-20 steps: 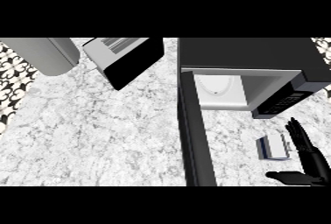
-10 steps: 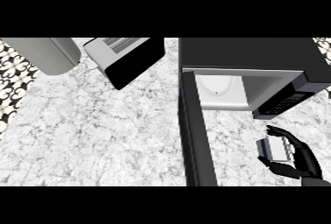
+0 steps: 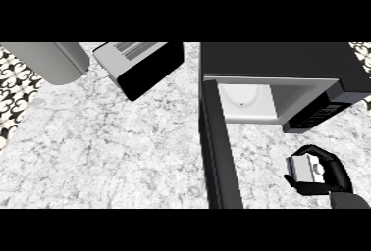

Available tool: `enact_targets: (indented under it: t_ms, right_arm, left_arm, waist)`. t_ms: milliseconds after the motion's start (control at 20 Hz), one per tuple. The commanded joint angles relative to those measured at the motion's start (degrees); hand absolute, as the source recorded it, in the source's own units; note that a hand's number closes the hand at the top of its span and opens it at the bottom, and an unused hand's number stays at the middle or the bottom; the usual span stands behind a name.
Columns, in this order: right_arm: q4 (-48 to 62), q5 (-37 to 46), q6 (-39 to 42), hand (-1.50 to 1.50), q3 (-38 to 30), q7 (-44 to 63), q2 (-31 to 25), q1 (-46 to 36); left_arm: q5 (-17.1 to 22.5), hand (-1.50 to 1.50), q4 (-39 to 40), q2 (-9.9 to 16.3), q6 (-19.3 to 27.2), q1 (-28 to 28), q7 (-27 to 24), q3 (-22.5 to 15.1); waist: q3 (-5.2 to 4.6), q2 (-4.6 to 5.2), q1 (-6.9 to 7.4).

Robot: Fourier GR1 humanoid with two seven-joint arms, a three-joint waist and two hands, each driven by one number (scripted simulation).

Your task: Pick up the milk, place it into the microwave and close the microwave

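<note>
A milk carton (image 3: 304,168) is sitting inside the curled fingers of the right hand (image 3: 328,177), which are grasping it above the marble counter (image 3: 109,147). Beyond the fingertips, the microwave (image 3: 290,73) is standing open, its door (image 3: 220,147) swinging out to their left.

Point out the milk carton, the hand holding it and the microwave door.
milk carton (image 3: 303,167), head view: its pale top face.
right hand (image 3: 332,175), head view: the palm curled round the carton.
microwave door (image 3: 220,147), head view: the open door's edge.
</note>
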Motion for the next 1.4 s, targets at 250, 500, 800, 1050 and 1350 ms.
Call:
enact_targets:
  t_ms: [250, 500, 800, 1050, 1350]
  right_arm:
    - [3.1, -2.28, -2.53, 1.5, -1.4, -6.33, 3.96, -4.84]
    - [-1.03, -4.71, 6.5, 1.5, -0.01, -4.15, 3.43, -4.5]
    - [-14.26, -4.72, 3.64, 1.5, 5.17, 2.04, 7.69, -0.27]
    - [-27.33, -6.33, -0.25, 1.5, 6.9, 14.29, 10.76, 0.46]
    - [-32.82, -5.58, -4.55, 1.5, 7.77, 22.82, 12.14, -2.93]
  left_arm:
    - [4.57, -1.5, -6.76, -0.43, -1.68, 3.54, 0.19, 1.7]
    - [4.83, -1.5, -2.97, -0.42, -1.53, 0.4, 0.35, 2.52]
    - [7.37, -1.5, -0.97, 0.04, -1.96, -0.82, 0.71, 6.43]
    - [5.67, -1.5, -2.76, -0.44, -1.52, 2.79, -0.35, 3.47]
    - [8.92, -1.5, -0.62, -0.42, -3.78, 2.31, -2.08, 6.18]
  waist:
    - [0.11, 0.07, 0.5]
    - [-0.03, -0.14, -0.97]
    - [-0.15, -0.45, -1.79]
    - [-0.14, -0.45, -1.53]
    - [-0.1, -0.28, -1.0]
